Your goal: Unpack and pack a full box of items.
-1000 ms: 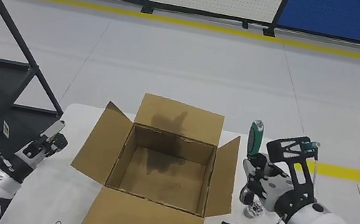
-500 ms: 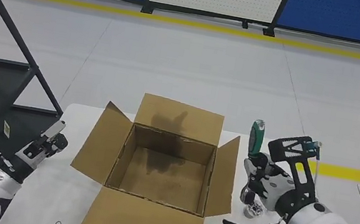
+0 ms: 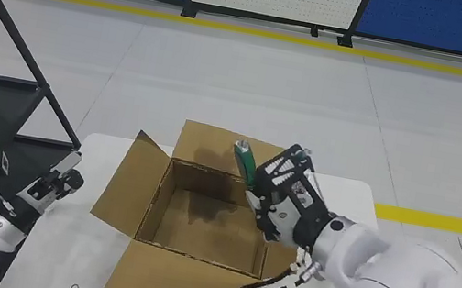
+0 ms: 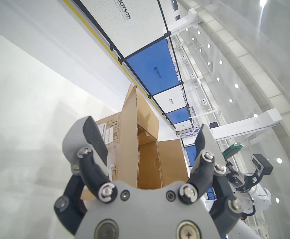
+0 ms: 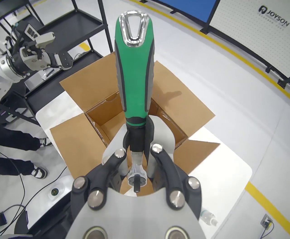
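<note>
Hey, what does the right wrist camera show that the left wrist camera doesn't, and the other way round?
Right wrist view, not the left: the right gripper shut on the neck of the green-handled tool, a small bottle, and a black shelf rack. Left wrist view, not the right: the label on the outer wall of the cardboard box, and the ceiling lights. Both: the box with its flaps open, the tool's green handle, and the left gripper, which is open.

cardboard box [image 3: 198, 224]: open, flaps out | green-handled tool [image 3: 243, 158]: tilted, above box
</note>
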Controlling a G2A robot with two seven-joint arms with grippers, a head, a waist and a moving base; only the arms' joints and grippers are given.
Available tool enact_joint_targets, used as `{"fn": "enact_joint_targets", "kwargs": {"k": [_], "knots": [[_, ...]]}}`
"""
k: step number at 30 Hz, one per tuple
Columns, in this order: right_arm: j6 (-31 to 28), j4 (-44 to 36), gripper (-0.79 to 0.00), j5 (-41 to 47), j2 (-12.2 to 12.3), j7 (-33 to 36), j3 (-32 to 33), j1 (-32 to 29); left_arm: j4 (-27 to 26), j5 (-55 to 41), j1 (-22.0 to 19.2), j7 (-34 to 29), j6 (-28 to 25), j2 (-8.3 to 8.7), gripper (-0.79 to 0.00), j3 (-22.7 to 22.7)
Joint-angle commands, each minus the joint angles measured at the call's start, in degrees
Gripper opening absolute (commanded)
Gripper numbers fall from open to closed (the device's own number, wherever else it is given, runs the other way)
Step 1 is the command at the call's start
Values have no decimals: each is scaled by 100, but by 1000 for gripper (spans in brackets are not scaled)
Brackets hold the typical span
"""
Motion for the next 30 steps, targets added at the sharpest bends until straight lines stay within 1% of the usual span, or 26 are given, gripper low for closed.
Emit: {"fn": "enact_joint_targets", "kwargs": {"k": [1, 2, 4, 7, 10, 12, 15, 17, 18, 30], "knots": [[20, 485, -785, 127, -298, 12, -496, 530, -10, -33, 38, 4, -7, 2, 0, -37], [-4, 718, -785, 234, -454, -5, -707, 729, -18, -49, 56, 9, -8, 3, 0, -53], [56, 1210, -785, 154, -762, 136, -1160, 1126, -30, -77, 90, 20, -10, 5, 0, -82], [-145, 1817, -785, 249, -1242, 114, -1727, 1510, -43, -116, 130, 6, -14, 9, 0, -117], [-409, 2402, -785, 312, -1703, 76, -2182, 1719, -60, -148, 154, -6, -20, 14, 0, -146], [-464, 2764, -785, 375, -1990, 33, -2394, 1770, -81, -192, 161, -15, -30, 16, 0, -160], [-585, 3356, -785, 441, -2370, -6, -2627, 1767, -99, -234, 161, -35, -51, 17, 0, -156], [-684, 3616, -785, 448, -2576, -45, -2701, 1772, -99, -234, 161, -35, -51, 17, 0, -156], [-706, 3646, -785, 441, -2631, -40, -2706, 1788, -99, -234, 161, -35, -51, 17, 0, -156], [-706, 3646, -785, 441, -2631, -40, -2706, 1788, -99, -234, 161, -35, -51, 17, 0, -156]]}}
